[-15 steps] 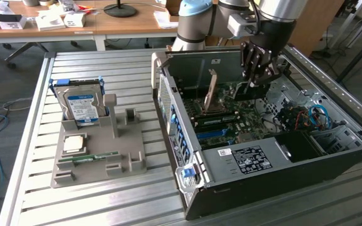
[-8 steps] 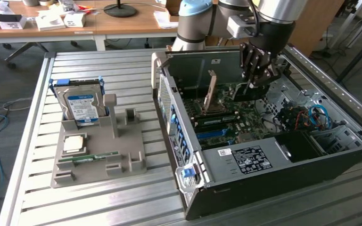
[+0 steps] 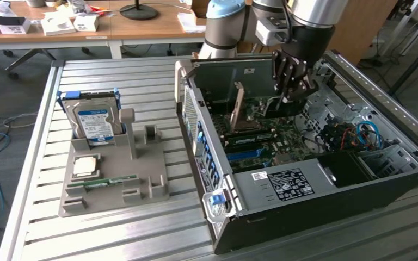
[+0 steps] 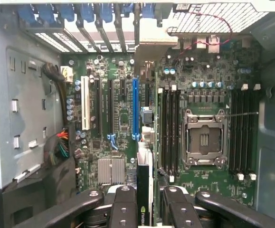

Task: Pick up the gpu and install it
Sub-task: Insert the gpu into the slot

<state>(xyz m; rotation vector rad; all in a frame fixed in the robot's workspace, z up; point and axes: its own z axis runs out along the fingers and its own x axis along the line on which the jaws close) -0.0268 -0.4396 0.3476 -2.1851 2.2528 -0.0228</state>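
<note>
The gpu (image 4: 145,183) is seen edge-on as a thin dark card, clamped between my gripper's two black fingers (image 4: 126,202). My gripper (image 4: 149,197) is shut on it. It hangs over the motherboard (image 4: 118,123) inside the open computer case, close beside the long blue slot (image 4: 135,109) and roughly parallel to it. In the exterior view my gripper (image 3: 293,95) reaches down into the case (image 3: 303,185), with the dark gpu (image 3: 282,107) under its fingers. Whether the card touches the board I cannot tell.
Memory slots (image 4: 168,128) and the CPU socket (image 4: 203,137) lie beside the card. Cable bundles (image 3: 361,133) sit at the case's far end. On the exterior view's left, a grey holder (image 3: 147,179) carries a hard drive (image 3: 96,122), a chip (image 3: 87,165) and a memory stick (image 3: 111,181).
</note>
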